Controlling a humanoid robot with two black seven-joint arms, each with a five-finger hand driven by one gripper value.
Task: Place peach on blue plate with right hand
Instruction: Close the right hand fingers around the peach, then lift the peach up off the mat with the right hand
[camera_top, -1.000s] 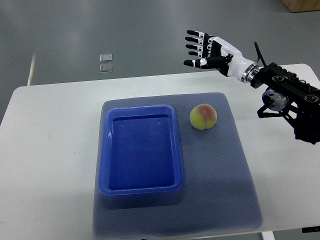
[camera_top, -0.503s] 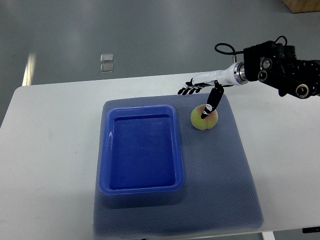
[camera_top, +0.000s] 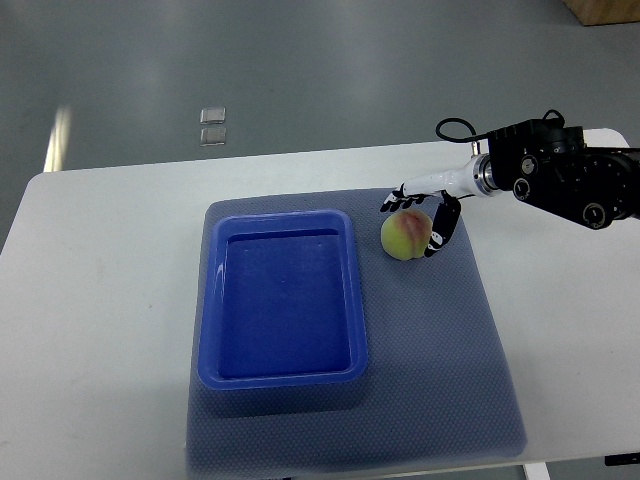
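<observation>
The peach (camera_top: 403, 238), yellow-green with a pink blush, rests on the grey mat just right of the blue plate (camera_top: 207, 320), a deep rectangular blue tray that holds nothing. My right hand (camera_top: 410, 228) reaches in from the right edge and is still open around the peach. Its fingers (camera_top: 392, 205) curl over the peach's far side and the thumb (camera_top: 438, 232) lies against its right side. The peach still touches the mat. The left arm is out of the picture.
The grey-blue mat (camera_top: 450, 350) lies on a white table (camera_top: 100, 300) and carries both plate and peach. My right forearm and its black wrist housing (camera_top: 560, 180) hang over the table's far right corner. The grey floor lies beyond the table's far edge.
My right hand came down from above the table's far edge to the peach, then turned and brought its open fingers and thumb around it. The peach has not moved.
</observation>
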